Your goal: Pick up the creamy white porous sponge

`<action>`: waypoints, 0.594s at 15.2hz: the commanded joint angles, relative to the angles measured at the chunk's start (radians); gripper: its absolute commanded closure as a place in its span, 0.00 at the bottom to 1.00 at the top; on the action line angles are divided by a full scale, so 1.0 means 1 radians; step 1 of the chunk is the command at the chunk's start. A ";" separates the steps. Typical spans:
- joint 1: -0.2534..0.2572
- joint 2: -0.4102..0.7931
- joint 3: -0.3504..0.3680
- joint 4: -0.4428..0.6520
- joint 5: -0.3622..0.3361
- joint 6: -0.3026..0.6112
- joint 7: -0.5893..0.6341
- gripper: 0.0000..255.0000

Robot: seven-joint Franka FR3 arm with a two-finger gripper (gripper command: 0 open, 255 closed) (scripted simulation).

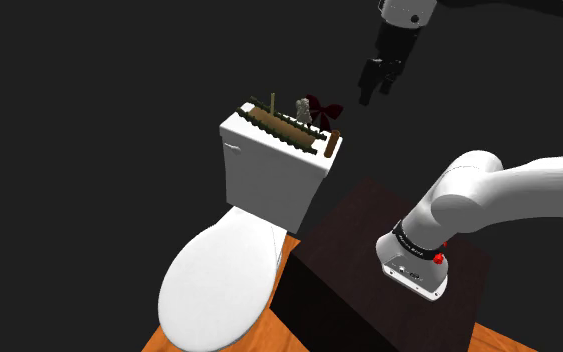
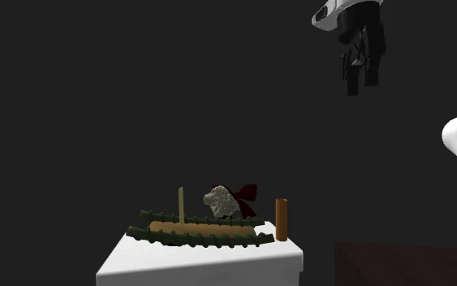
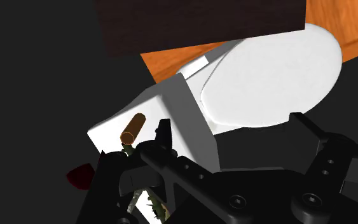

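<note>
sponge [image 1: 304, 110], pale grey-white, lumpy: the item sought.

shoulder view: the sponge sits on the flat top of the white toilet tank [image 1: 269, 175], upper centre of frame, amid clutter. a dark red bow-like piece [image 1: 323, 104] lies close behind it. green spiky rods [image 1: 274, 126] lie in front of it. a brown cylinder [image 1: 332, 146] stands at the tank's right-hand corner. the claw [image 1: 375, 90] hangs upper right of centre, well above and to the right of the tank, its fingers apart with nothing between them. the arm base sits on the dark stand [image 1: 349, 250], lower right.

second exterior view: sponge [image 2: 221, 203] at lower centre. a thin tan stick [image 2: 181, 205] stands upright to its left. the red piece [image 2: 247, 193] is against its right side, and the cylinder [image 2: 281, 219] stands upright further right. the rods [image 2: 194, 236] run along the front. the claw [image 2: 362, 84] is at top right, well apart from all of these, open and empty.

wrist view: the claw [image 3: 229, 121] has its black fingers [image 3: 161, 137] spread wide. the cylinder [image 3: 133, 129] lies just beyond one finger. the toilet lid [image 3: 266, 83] and orange floor [image 3: 171, 60] lie further off.

hazards, as judged:
- the descent passes over the cylinder, and a brush could tip it off the tank's edge.
- the fingers may close on the red piece together with the sponge, since the two sit so close.
- the rods or the stick may block a finger.
- the sponge looks soft, so a shallow pinch could slip off.
</note>
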 commanded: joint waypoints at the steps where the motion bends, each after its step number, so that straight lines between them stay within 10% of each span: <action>1: 0.000 0.000 0.000 0.000 0.000 0.000 0.000 0.00; 9: -0.041 0.182 -0.086 -0.050 -0.055 0.265 -0.078 0.00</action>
